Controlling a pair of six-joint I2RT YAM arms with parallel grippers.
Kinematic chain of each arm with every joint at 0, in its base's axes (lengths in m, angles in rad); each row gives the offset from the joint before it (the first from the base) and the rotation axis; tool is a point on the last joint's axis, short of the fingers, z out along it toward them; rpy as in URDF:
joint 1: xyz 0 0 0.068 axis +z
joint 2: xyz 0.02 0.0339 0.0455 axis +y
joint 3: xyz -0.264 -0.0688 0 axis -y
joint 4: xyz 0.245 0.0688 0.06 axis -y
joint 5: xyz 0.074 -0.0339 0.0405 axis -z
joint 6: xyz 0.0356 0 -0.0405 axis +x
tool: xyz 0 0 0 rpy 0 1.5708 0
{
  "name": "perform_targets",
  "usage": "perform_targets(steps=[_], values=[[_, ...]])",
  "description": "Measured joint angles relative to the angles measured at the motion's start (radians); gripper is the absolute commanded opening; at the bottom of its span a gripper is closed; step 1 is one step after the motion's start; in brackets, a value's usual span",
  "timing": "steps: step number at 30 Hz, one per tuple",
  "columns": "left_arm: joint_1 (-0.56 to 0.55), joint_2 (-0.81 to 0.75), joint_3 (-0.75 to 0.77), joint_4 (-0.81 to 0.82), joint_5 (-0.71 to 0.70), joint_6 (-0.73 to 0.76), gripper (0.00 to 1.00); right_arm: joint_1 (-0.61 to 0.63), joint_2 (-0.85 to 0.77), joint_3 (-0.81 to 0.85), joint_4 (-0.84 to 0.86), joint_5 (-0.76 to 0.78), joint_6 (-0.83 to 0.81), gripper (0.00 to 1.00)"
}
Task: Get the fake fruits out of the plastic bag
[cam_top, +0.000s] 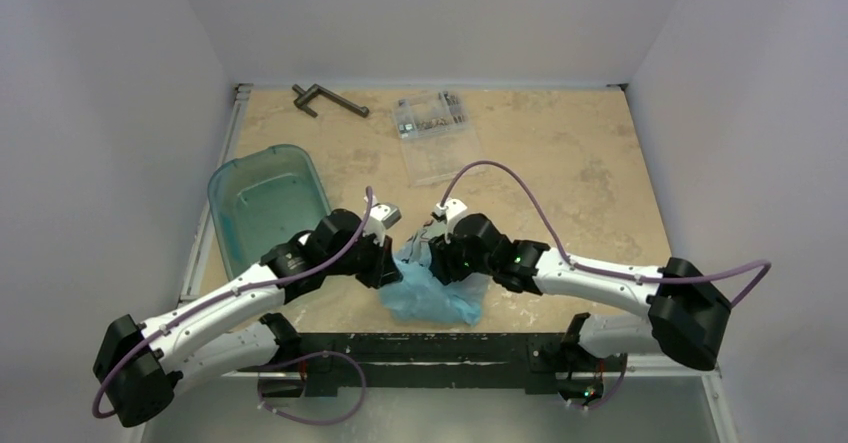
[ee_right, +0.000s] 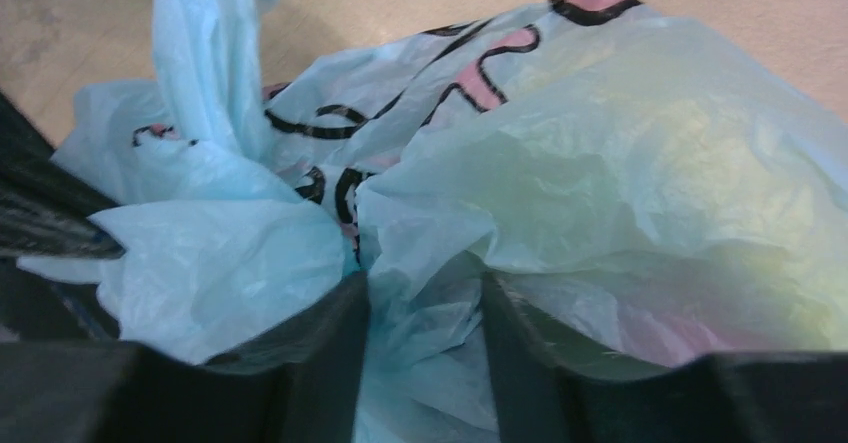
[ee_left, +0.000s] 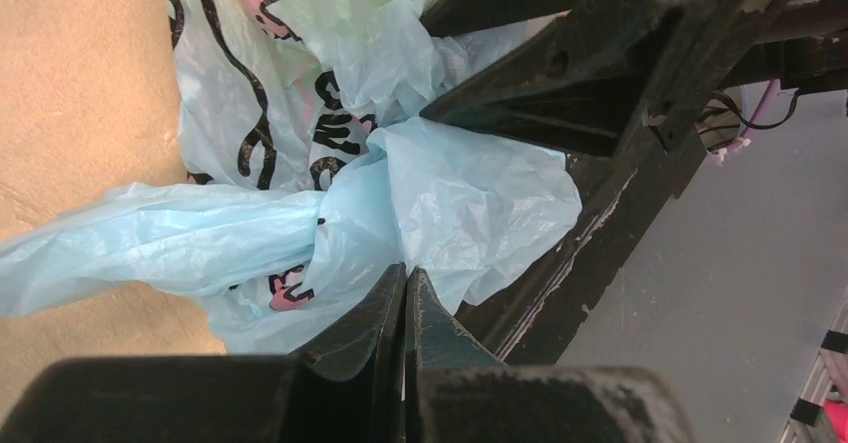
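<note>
Light-blue, thin and translucent, the plastic bag [cam_top: 440, 298] lies crumpled at the near edge of the table [cam_top: 560, 163], between the two wrists and touching both. Its film is heavily creased. A whitish panel carries looping black writing with pink-red patches, seen clearly in the left wrist view [ee_left: 300, 93] and the right wrist view [ee_right: 450, 73]. The fake fruits [ee_right: 660, 153] are inside the bag and appear only as a pale yellow-green glow behind the film, with a faint pink tint lower down. Their separate shapes cannot be made out.

The left gripper [ee_left: 405, 275] has its two dark fingers pressed together along their whole length. Their tips meet at a fold of the bag. Whether any film is caught between them cannot be told.

The right gripper [ee_right: 425, 283] stands partly spread, with a clear gap between its fingers [ee_right: 330, 363]. Bunched blue film fills that gap and touches both inner faces. Whether the film is squeezed or merely lies there cannot be told. In the left wrist view these same black fingers reach into the bag from the upper right.

Farther back on the table, well apart from the bag, are a teal translucent tub [cam_top: 265, 203] at the left edge, a clear flat parts box [cam_top: 432, 118] and a dark metal tool [cam_top: 328, 100].
</note>
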Motion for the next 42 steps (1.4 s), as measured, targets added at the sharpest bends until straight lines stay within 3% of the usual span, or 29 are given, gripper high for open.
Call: perform_targets(steps=[4,11,14,16,18,23,24,25,26,28,32,36,41,42], values=[[0.0,-0.018,-0.003,0.002,-0.022,-0.007,0.0,0.008,-0.007,-0.035,0.047,0.127,0.067,0.0],[0.0,-0.026,0.0,0.019,-0.045,-0.002,0.0,0.01,-0.069,-0.059,0.11,0.391,0.236,0.0],[0.0,-0.032,0.033,-0.01,-0.068,0.021,0.31,0.01,-0.107,-0.056,0.127,0.481,0.26,0.0],[0.0,-0.042,0.068,-0.041,-0.08,0.044,0.47,0.008,-0.132,-0.054,0.142,0.522,0.254,0.0],[0.0,-0.045,0.126,-0.082,-0.084,0.066,0.54,0.004,-0.153,-0.053,0.164,0.544,0.235,0.0],[0.0,0.015,0.327,-0.154,-0.088,0.104,0.62,-0.001,-0.162,-0.053,0.198,0.534,0.196,0.0],[0.0,0.035,0.36,-0.158,-0.089,0.113,0.68,-0.001,-0.166,-0.053,0.2,0.528,0.191,0.0],[0.0,0.069,0.41,-0.167,-0.091,0.122,0.84,-0.002,-0.171,-0.053,0.201,0.518,0.188,0.0],[0.0,0.097,0.443,-0.173,-0.092,0.132,0.93,-0.002,-0.177,-0.053,0.201,0.512,0.186,0.0],[0.0,0.17,0.517,-0.192,-0.096,0.157,0.96,-0.002,-0.193,-0.053,0.201,0.501,0.181,0.0],[0.0,0.296,0.571,-0.204,-0.114,0.192,0.89,-0.002,-0.227,-0.055,0.2,0.486,0.174,0.0],[0.0,0.387,0.562,-0.217,-0.121,0.203,0.7,-0.002,-0.258,-0.063,0.2,0.487,0.174,0.0],[0.0,0.395,0.463,-0.202,-0.157,0.189,0.21,-0.001,-0.264,-0.072,0.194,0.501,0.183,0.0],[0.0,0.391,0.439,-0.196,-0.168,0.182,0.15,-0.001,-0.264,-0.073,0.187,0.514,0.19,0.0]])
